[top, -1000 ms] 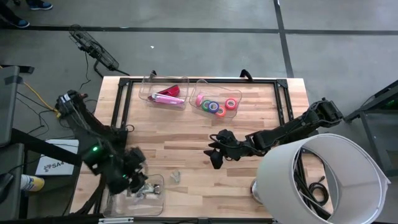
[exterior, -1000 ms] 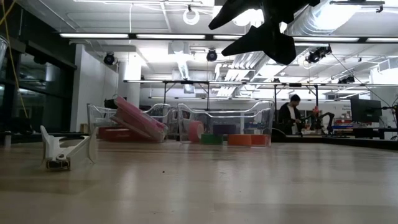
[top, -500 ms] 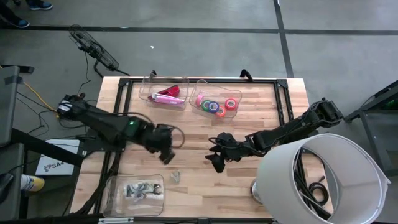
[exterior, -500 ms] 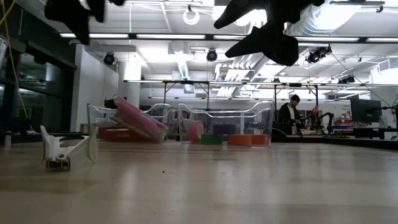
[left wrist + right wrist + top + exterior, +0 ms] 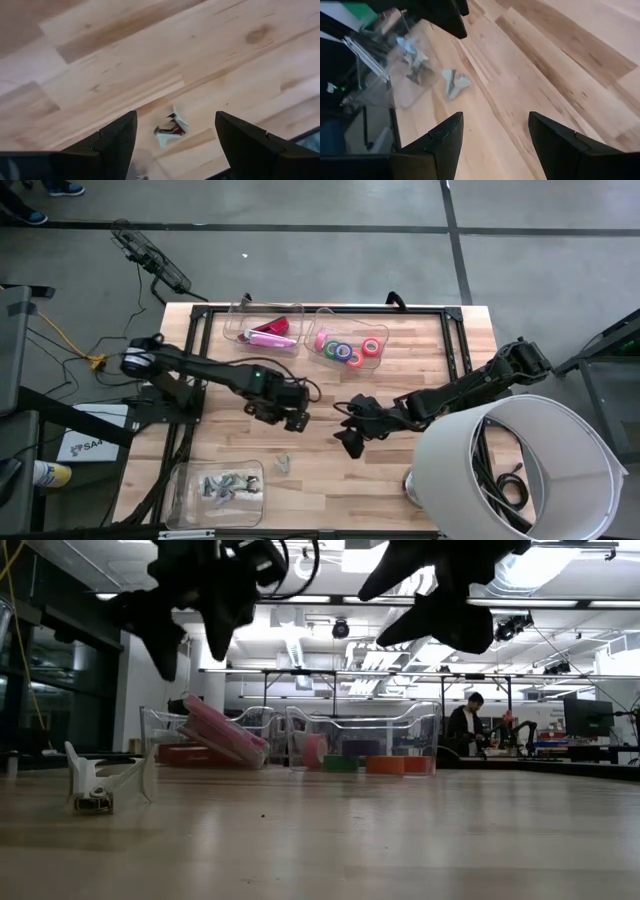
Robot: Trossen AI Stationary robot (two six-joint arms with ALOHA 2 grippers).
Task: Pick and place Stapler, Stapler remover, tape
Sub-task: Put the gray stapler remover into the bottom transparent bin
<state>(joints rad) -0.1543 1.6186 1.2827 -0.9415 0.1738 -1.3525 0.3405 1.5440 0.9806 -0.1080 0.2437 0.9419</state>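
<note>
Small white staple remover (image 5: 283,464) with splayed claw-like jaws, lying loose on the bare wooden table (image 5: 400,380) near its front edge, just beside a clear tray (image 5: 190,490) of more removers. Left end effector (image 5: 296,418) spread wide, empty, above the table's middle. Right end effector (image 5: 349,438) near it, likewise wide and empty. Pink stapler (image 5: 268,333) tilted in one clear bin at the back; coloured tape rolls (image 5: 345,350) in the neighbouring bin.

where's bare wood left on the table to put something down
Bare wood runs from the tape bin toward the right edge, and between the lone staple remover and the lamp base. The middle is crowded: left pincer and right pincer hover there.
</note>
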